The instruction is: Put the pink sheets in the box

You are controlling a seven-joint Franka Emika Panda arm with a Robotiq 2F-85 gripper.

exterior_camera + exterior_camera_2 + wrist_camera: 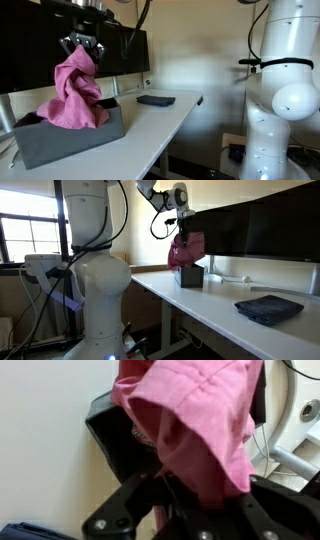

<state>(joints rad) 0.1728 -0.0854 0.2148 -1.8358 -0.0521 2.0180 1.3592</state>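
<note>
Pink sheets (76, 92) | gripper (82, 46) clamped on their top | lower folds in grey box (75, 142)

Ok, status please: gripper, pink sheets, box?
Gripper shut on pink sheets, above box. Lower part of sheets rests in box, top held up. Dark cloth lies apart on desk, not in the way.

Cannot see fingertips of gripper (80, 48): buried in pink sheets (75, 95). Cannot see whole inside of box (75, 140), partly covered by fabric. In wrist view, blurred fabric v. close to lens, between the jaws; dark cloth (25, 532) cut at bottom-left edge. In an ext. view, too small to read box (190, 278) detail; arm (285, 95) cut off top & bottom.
</note>
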